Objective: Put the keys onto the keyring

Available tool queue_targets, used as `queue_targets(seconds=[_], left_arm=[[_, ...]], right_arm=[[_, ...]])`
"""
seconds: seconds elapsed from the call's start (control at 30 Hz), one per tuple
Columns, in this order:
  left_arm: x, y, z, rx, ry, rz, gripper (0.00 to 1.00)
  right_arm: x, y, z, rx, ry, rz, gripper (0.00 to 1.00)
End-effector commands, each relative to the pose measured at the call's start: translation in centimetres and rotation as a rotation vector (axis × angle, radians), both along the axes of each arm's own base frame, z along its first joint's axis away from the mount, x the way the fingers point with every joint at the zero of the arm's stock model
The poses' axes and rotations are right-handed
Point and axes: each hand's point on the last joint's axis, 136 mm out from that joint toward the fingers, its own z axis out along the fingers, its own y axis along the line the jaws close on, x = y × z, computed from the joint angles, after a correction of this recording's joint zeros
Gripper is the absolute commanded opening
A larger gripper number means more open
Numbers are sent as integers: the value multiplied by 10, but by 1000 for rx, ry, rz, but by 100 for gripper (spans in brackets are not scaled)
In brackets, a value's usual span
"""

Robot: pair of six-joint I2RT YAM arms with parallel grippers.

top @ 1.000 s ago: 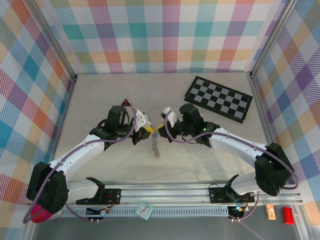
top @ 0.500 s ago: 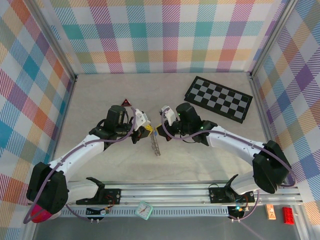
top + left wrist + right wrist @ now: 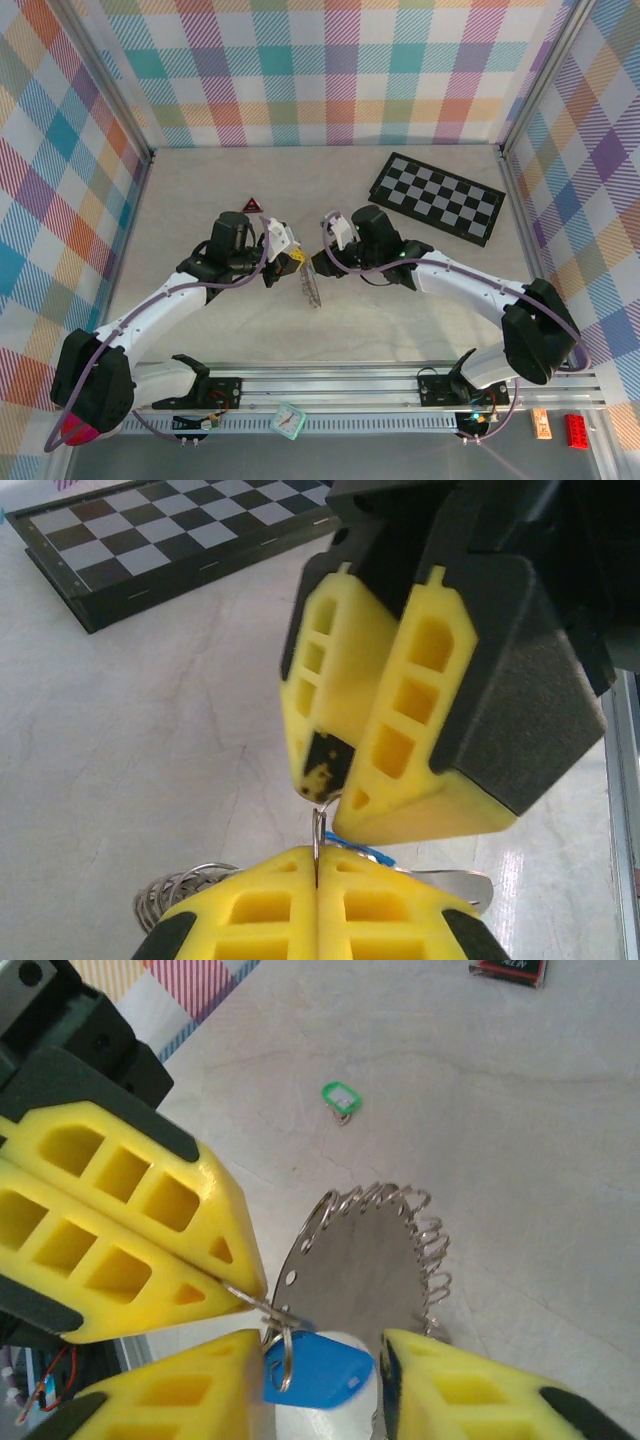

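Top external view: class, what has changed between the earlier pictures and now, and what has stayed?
The right gripper has opened its jaws around the blue plastic tag. The left gripper stays shut on the thin grey wire keyring, with a fringed silvery disc still hanging below.

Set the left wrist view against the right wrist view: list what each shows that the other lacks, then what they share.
Left wrist view: the chequered board at the back. Right wrist view: a small green tag on the table, and the fringed outline of the metal disc. Both: the left gripper shut on the keyring wire, the right gripper open beside it, and the blue tag between them.
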Motion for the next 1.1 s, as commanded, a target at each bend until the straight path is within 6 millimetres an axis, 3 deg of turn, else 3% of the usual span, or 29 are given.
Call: queue_targets(seconds=[0.0, 0.3, 0.5, 0.67, 0.83, 1.07], left_arm=[[-5, -7, 16, -44, -72, -40, 0], [-5, -15, 12, -46, -103, -11, 0], [1, -16, 8, -29, -81, 60, 0], [3, -15, 8, -55, -46, 106, 0], [4, -16, 13, -94, -55, 118, 0], [3, -20, 17, -113, -62, 94, 0]], right_arm=[[-6, -3, 19, 54, -64, 46, 42], [-18, -23, 30, 5, -453, 194, 44], [-24, -23, 30, 17, -330, 189, 40], [-10, -31, 31, 32, -99, -18, 37], [-18, -19, 32, 52, 181, -44, 34], [-16, -17, 33, 29, 257, -72, 28]])
